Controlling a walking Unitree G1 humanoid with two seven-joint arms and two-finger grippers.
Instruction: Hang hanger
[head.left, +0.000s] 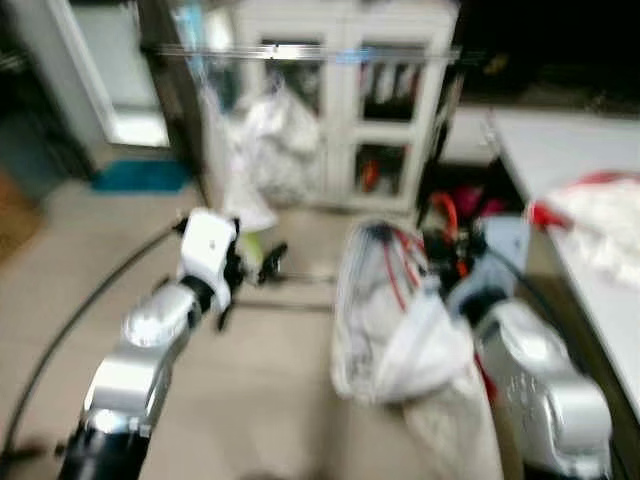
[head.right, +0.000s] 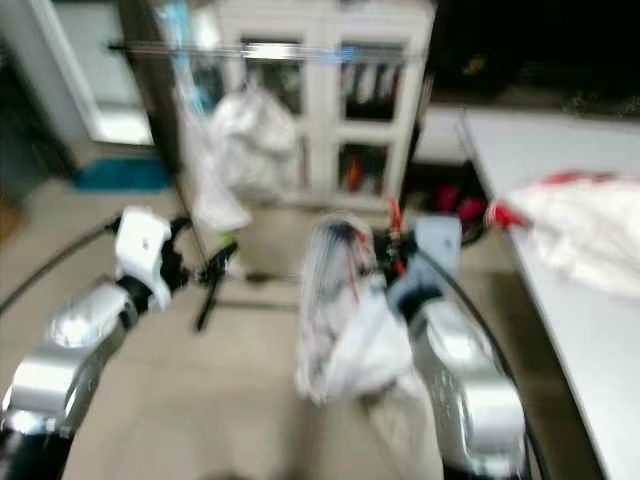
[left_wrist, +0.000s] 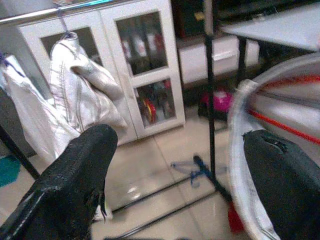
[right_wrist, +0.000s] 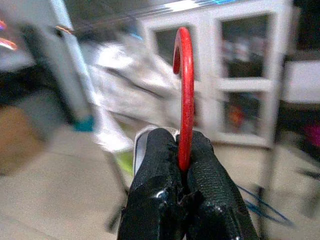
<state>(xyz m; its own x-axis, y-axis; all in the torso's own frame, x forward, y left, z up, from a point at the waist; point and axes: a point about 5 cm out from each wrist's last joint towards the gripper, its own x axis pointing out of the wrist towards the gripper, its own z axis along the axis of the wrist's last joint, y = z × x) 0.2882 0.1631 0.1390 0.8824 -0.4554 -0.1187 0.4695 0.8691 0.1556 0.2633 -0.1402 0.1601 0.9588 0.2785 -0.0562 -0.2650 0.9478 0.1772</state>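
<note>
1. Red hanger (right_wrist: 186, 95): thin plastic hook, curl on top, standing up from right gripper (right_wrist: 183, 150), pinched between its fingers.
2. White garment (head.left: 400, 330) hangs below that gripper.
3. Left gripper (left_wrist: 175, 175) spread apart, nothing held.
4. No writing readable.

At the top centre of the head views we see a rail (head.left: 300, 50) running across, with a cabinet (head.left: 340, 100) behind it and a hung garment (head.left: 270, 150) below it. Our left claw (head.left: 265, 262) sits at centre left, over the floor (head.left: 270, 380). Our right claw (right_wrist: 182, 165) pinches the hanger's hook (right_wrist: 185, 90), the garment (head.left: 400, 330) on that hanger at lower centre. A counter (head.left: 570, 160) occupies the right edge, with cloth (head.left: 600, 220) lying on it.
</note>
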